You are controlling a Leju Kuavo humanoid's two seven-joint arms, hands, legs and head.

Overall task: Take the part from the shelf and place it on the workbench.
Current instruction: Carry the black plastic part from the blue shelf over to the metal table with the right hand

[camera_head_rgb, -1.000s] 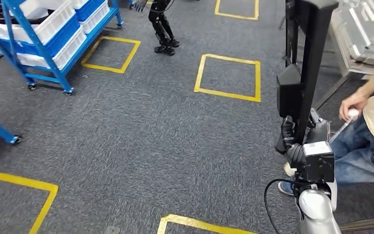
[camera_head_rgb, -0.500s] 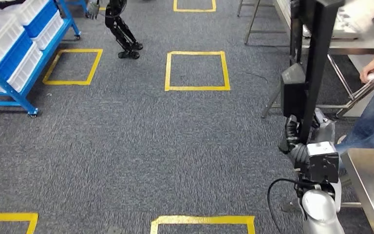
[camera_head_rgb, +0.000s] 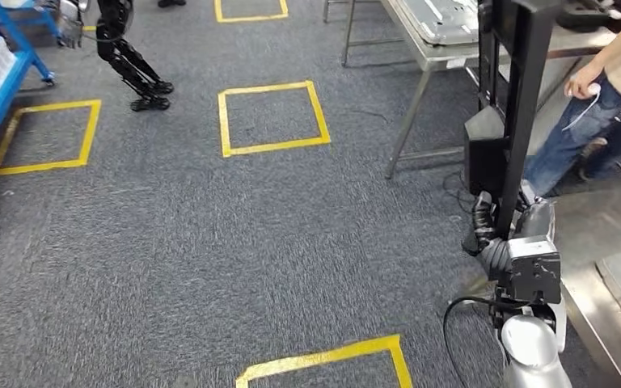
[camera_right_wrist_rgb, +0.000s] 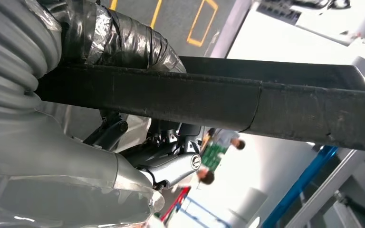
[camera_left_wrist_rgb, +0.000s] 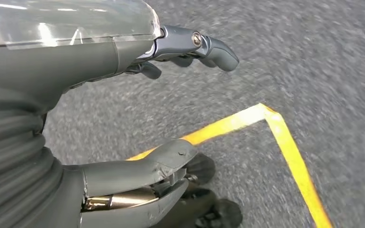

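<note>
The right robot hand [camera_head_rgb: 485, 230] is wrapped around a long black angled metal part [camera_head_rgb: 517, 105], holding it upright at the robot's right side; in the right wrist view the fingers [camera_right_wrist_rgb: 171, 164] curl under the dark bar [camera_right_wrist_rgb: 266, 107]. The left robot hand [camera_left_wrist_rgb: 138, 109] hangs over grey carpet floor [camera_head_rgb: 210, 242] with fingers apart, holding nothing. Yellow tape squares [camera_head_rgb: 271, 117] mark the carpet. Farther off stands a grey metal bench [camera_head_rgb: 453, 48], beside it a person in blue jeans [camera_head_rgb: 582, 121], and far left a dark humanoid robot [camera_head_rgb: 125, 48].
</note>
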